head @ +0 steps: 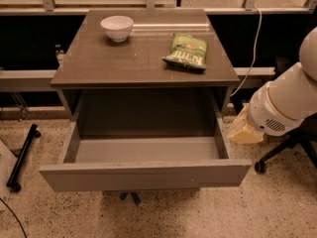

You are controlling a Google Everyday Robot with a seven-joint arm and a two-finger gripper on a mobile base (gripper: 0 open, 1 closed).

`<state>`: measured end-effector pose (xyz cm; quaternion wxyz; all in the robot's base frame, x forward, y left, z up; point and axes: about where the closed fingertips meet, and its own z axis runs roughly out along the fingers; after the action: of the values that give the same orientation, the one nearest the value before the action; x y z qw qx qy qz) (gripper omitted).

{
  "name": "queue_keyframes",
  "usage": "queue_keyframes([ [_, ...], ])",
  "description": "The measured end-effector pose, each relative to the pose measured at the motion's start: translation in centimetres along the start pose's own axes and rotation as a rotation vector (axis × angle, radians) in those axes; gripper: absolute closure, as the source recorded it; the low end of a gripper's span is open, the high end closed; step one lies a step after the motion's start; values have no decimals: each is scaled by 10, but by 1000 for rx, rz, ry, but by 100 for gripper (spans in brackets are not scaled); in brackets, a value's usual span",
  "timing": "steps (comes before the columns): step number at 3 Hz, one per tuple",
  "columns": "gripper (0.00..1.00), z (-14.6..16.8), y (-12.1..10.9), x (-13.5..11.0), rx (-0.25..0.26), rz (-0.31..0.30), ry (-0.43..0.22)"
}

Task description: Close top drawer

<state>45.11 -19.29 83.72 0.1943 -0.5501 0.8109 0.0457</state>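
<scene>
The wide, deep grey top drawer (143, 175) with its flat handleless front stands pulled far out from under the counter (133, 58). Its front panel is the part nearest the camera and hangs over the speckled terrazzo floor (277, 207). Looking down into it, the inside shows a plain grey floor and side walls, with the dark cabinet cavity behind.

On the brown-grey counter directly above the drawer are two things, well apart. A small round white bowl (117, 27) sits upright near the back left; what shows of its inside is plain white. A flat green crisp bag (186, 52) lies toward the right edge, its pale capital lettering reading something like "KETTLE" — the finer print cannot be read.

The beige end effector (243, 132) is low on the right, just beside the drawer's right side wall and near the cabinet's front corner, at the tip of the thick white robot arm (285, 100) that comes in from the right edge. Whether it is apart or together I cannot tell, and contact with the drawer cannot be made out.

Behind the arm is a black office chair (282, 155) base on castors. A white cable (255, 48) hangs down the dark wall behind the cabinet — and a black stand (22, 155) lies on the floor at the left.
</scene>
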Motion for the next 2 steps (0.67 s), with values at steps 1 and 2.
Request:
queue_keyframes([
  [1, 100, 33, 14, 14, -37, 54, 2],
  [2, 100, 88, 31, 40, -82, 140, -13],
])
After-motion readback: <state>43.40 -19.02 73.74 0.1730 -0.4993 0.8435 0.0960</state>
